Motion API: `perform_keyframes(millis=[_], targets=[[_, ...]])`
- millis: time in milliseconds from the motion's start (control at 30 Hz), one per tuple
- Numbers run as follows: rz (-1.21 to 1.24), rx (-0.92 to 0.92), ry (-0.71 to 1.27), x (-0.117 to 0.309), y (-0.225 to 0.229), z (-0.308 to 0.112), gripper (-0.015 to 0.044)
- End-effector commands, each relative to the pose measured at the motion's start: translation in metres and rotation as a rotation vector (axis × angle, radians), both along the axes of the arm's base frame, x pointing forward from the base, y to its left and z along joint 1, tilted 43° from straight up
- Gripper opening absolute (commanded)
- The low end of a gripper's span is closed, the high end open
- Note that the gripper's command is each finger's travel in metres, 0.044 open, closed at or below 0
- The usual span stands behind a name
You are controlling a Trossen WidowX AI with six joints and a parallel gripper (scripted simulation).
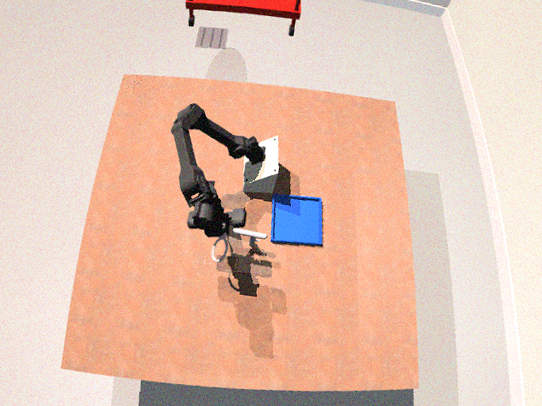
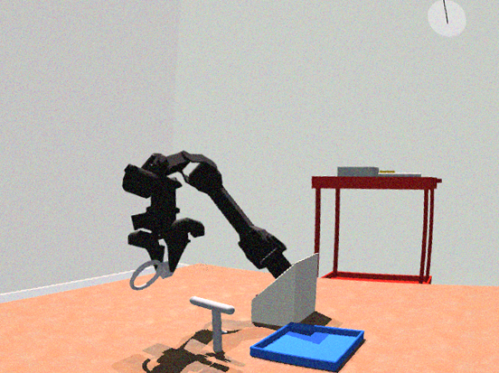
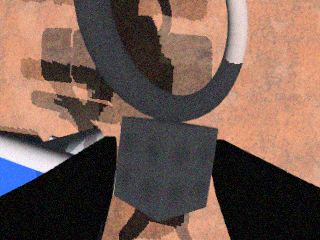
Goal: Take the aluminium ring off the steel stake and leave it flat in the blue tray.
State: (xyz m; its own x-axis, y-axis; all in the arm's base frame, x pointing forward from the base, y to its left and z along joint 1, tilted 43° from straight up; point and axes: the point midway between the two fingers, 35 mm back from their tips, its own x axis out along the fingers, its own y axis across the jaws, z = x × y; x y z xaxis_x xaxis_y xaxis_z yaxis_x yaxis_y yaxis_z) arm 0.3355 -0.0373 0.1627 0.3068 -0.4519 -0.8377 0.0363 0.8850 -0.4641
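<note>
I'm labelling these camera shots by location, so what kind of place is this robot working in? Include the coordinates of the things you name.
Probably a workshop or lab room: a robot arm (image 1: 185, 149) (image 2: 230, 201) mounted on a broad table (image 1: 141, 307) (image 2: 444, 320), a red wheeled cart (image 1: 243, 9) (image 2: 376, 182), and a wall clock (image 2: 446, 18).

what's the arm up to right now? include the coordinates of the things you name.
The arm's tool (image 1: 225, 236) (image 2: 164, 271) (image 3: 164, 148) is shut on the tab (image 2: 165, 269) (image 3: 166, 167) of the ring (image 1: 212, 253) (image 2: 135, 287) (image 3: 181, 107), holding it tilted in the air. The ring is off the stake (image 1: 249, 233) (image 2: 217, 331), which stands between it and the tray (image 1: 297, 243) (image 2: 294, 362). It still has to be laid flat in the tray and let go.
</note>
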Motion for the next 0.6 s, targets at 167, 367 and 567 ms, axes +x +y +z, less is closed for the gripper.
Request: perform_keyframes(millis=[167, 367, 567], targets=[[0.137, -0.02, 0.036, -0.006, -0.012, 0.008, 0.0], [0.225, -0.042, 0.059, -0.01, -0.02, 0.013, 0.0], [0.314, -0.068, 0.081, -0.014, -0.028, 0.019, 0.0]])
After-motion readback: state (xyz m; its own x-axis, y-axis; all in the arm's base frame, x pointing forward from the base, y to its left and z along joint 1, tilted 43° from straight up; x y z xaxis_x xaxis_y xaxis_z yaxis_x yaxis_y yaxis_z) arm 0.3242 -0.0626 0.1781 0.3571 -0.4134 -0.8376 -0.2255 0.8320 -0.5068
